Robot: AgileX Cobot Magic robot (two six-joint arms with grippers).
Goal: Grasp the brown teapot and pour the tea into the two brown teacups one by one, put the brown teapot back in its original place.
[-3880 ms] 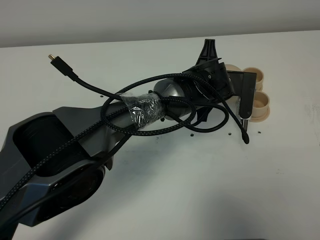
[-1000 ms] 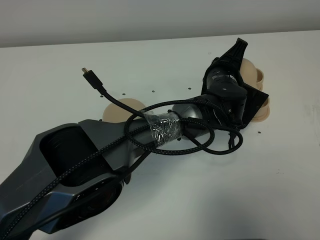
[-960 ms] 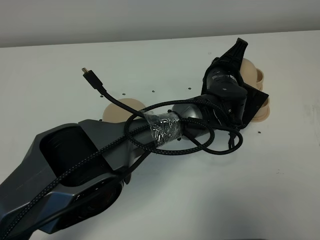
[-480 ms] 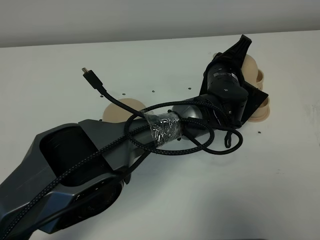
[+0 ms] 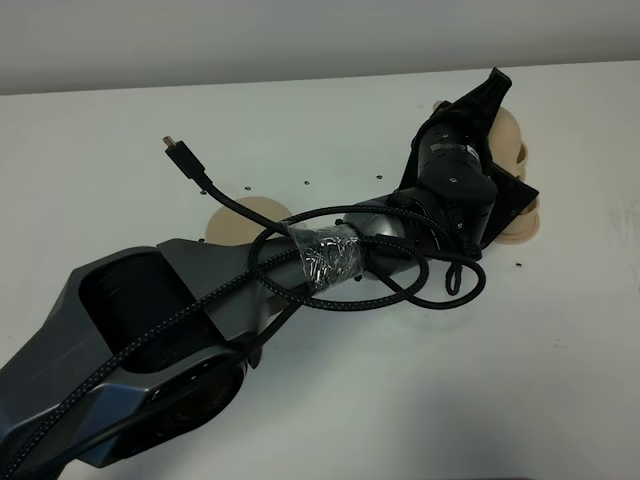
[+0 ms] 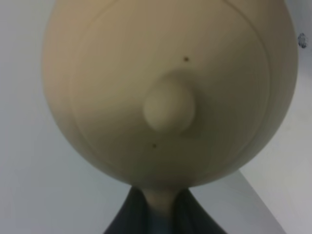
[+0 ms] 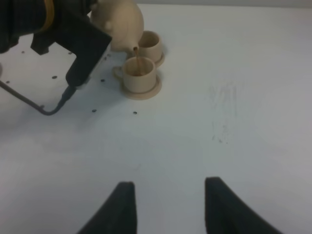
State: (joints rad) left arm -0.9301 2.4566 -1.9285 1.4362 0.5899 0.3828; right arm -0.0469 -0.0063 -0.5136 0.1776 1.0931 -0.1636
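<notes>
The brown teapot [image 7: 119, 19] is held tilted in the air, spout down over the near teacup [image 7: 140, 74], into which a thin brown stream is seen falling. The far teacup [image 7: 150, 45] stands just behind it. The pot's handle is clamped between the narrowed fingers of the left end effector [image 6: 158, 222]. The right end effector [image 7: 168, 204] is held partly open above the desk [image 7: 234, 122], well apart from the pot. The large saucer [image 5: 243, 222] lies partly hidden by the left arm.

Most likely a robotics lab or test bench: a bare matte white worktop [image 5: 450, 400] dotted with small dark holes [image 5: 518, 264]; a plain pale wall [image 5: 300, 40] across the frame's top; a dark grey robot arm [image 5: 200, 268] at lower left, trailing loose black braided cables [image 5: 205, 183].
</notes>
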